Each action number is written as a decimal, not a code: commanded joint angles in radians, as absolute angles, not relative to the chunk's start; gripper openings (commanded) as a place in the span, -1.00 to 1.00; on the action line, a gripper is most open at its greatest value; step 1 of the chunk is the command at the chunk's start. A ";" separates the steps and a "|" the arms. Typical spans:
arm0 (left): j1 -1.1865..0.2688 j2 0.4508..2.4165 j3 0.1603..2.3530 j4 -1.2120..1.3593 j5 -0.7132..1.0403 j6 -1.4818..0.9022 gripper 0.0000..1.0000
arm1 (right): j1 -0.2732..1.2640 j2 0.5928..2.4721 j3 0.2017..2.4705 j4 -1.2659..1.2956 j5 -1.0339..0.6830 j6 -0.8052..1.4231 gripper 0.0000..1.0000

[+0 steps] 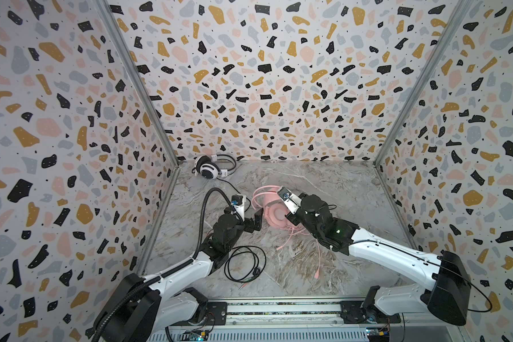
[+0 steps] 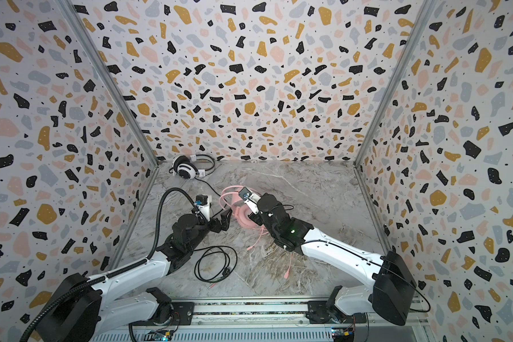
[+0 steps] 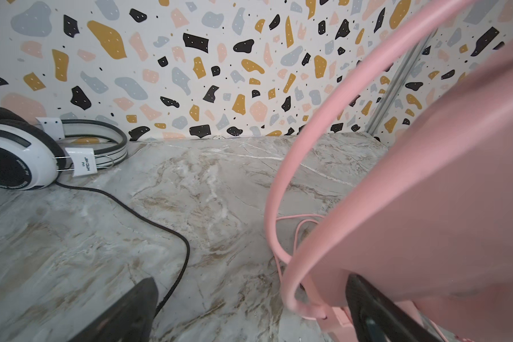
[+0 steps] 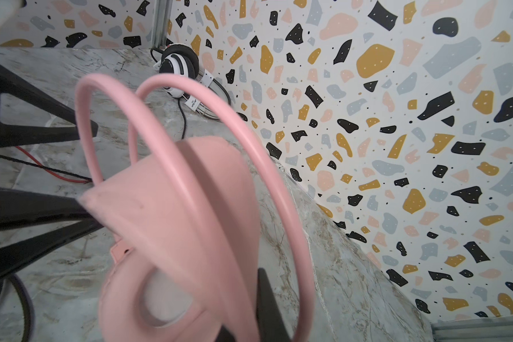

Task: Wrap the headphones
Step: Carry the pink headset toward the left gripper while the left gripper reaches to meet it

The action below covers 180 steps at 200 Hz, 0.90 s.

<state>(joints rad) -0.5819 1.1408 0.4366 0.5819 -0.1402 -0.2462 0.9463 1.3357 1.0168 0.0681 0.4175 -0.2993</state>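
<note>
Pink headphones are held up over mid-table by the right gripper. Their twin headband hoops arch toward the back-left, so the long axis runs from near-right to far-left. The pink cable trails from them toward the front edge. The right gripper is pinched tight at the earcup end of this headset; which part it grips is hidden under the wrist. The left gripper stands spread wide just beside the same earcup, and one of its fingers touches the pad's edge. White-and-black headphones lie flat in the back-left corner, headband along the back wall. Their black cable runs forward past the left arm and loops loosely on the marble table near the front.
</note>
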 commanded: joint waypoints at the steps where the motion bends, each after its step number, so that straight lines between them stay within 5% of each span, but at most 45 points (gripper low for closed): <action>1: -0.596 1.139 0.464 0.647 -0.161 -0.227 1.00 | 0.965 1.336 1.057 0.083 0.425 -0.294 -1.00; 43: -0.598 1.111 0.442 0.665 -0.191 -0.230 1.00 | 0.965 1.340 1.060 0.060 0.409 -0.298 -1.00; 118: -0.598 1.105 0.438 0.647 -0.260 -0.246 0.48 | 1.001 1.378 1.118 -0.082 0.334 -0.281 -1.00; 160: -0.598 1.135 0.460 0.638 -0.206 -0.236 -0.59 | 1.002 1.379 1.124 -0.070 0.354 -0.275 -1.00; 180: -0.598 1.155 0.475 0.628 -0.204 -0.247 -0.92 | 0.999 1.378 1.141 -0.079 0.363 -0.243 -0.74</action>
<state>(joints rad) -0.6071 1.1419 0.4347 0.5816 -0.1989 -0.2089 0.9970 1.4044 1.0821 -0.0834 0.3531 -0.2810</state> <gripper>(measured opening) 0.098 0.075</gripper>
